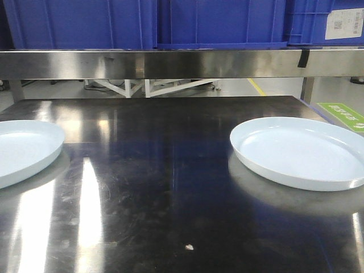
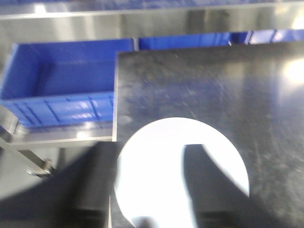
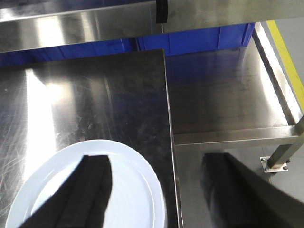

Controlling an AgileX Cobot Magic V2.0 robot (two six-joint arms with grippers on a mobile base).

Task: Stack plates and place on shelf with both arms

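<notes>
- The table (image 1: 170, 170) fills the lower two thirds of the front view. Both plates are seen lying flat on it and well apart, so stacking is judged not yet begun.
- The shelf (image 1: 170, 62) runs across the top of the front view as a steel band. It is judged to be the final goal.
- Blue crates (image 1: 79, 23) are stood along the shelf. Room for the stack cannot be told, and the shelf edge may hinder a lift.
- The right plate (image 1: 301, 151) is set at centre right, cut by the frame edge.
- The left plate (image 1: 23, 148) is half cut off at the left edge.
- The left gripper (image 2: 145, 152) is held above the left plate with jaws spread. Nothing is gripped, and the view is blurred.
- The right gripper (image 3: 156, 161) is likewise spread wide and empty, with one finger over the right plate and the other past the table edge.
- A rim grasp on one plate is called for next, then a carry across the bare middle.
- A pale speck (image 1: 189, 247) is noted at bottom centre, clear of any path.
</notes>
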